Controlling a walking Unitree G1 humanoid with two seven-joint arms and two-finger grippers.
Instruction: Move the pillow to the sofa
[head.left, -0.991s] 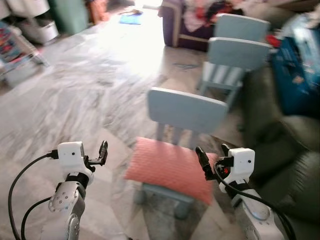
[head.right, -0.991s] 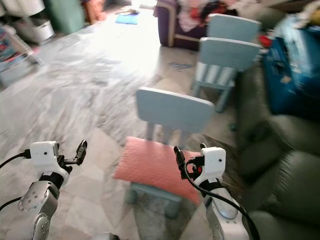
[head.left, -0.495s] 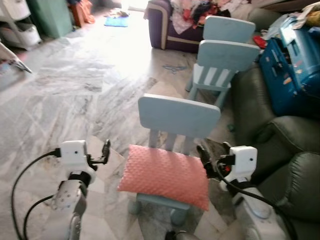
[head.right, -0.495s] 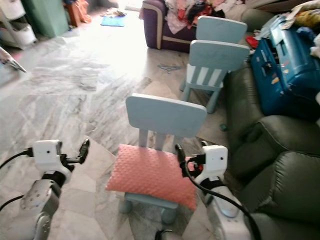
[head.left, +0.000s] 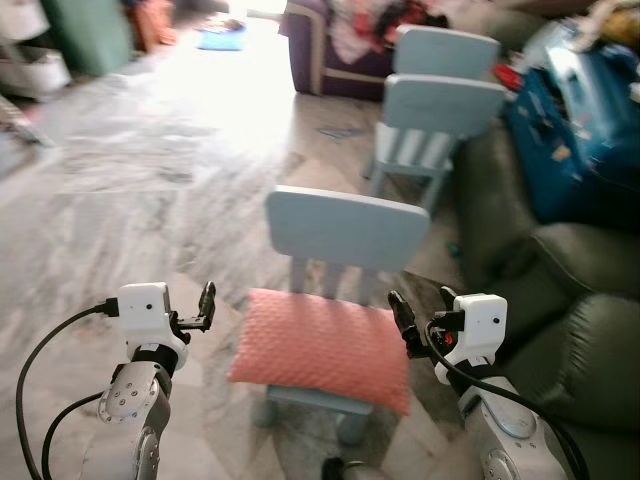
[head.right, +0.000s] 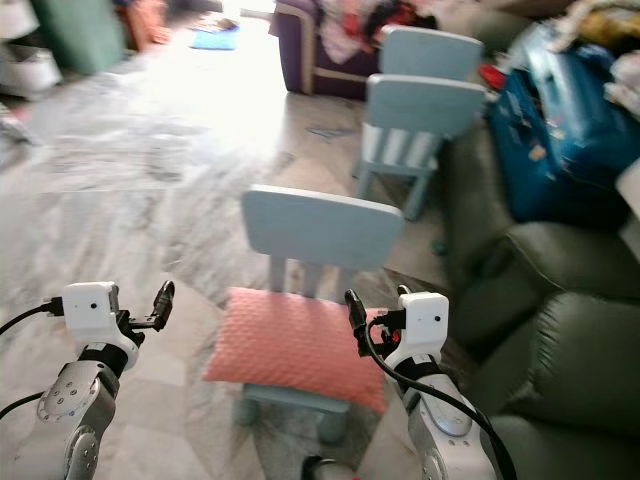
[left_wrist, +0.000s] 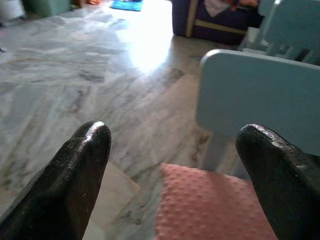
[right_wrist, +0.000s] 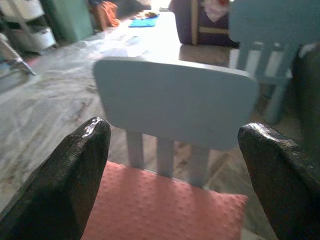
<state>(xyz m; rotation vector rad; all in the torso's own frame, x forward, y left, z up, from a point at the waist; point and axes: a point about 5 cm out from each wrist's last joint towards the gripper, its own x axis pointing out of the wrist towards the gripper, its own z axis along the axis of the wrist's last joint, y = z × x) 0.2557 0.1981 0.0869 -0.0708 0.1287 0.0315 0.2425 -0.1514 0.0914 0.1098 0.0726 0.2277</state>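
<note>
Pillow (head.left: 322, 347), pink and dimpled, lies flat on the seat of the nearest pale blue chair (head.left: 346, 228), untouched. I hold the right pincer (head.left: 422, 312) at the pillow's right edge, its fingers spread wide with nothing between them; in the right wrist view the pillow (right_wrist: 165, 207) and the chair back sit squarely in the gap. The left pincer (head.left: 204, 306) hovers off the pillow's left side over the marble floor (head.left: 150, 190), also spread and empty; its wrist view catches only the pillow's near corner (left_wrist: 210, 205).

Compared with half a second ago, the head view has swung a little and blurred, so I judge that the camera shifted and the chair did not. Both pincers sit at much the same height and spacing as before, and the pillow has not moved on the seat. Over the full second the chair has drawn more central between the arms.

For the task this reads as approach nearly complete, grasp not begun. The dark green sofa (head.left: 570, 330) waits just to the right of the chair, two more blue chairs (head.left: 440, 95) beyond.
</note>
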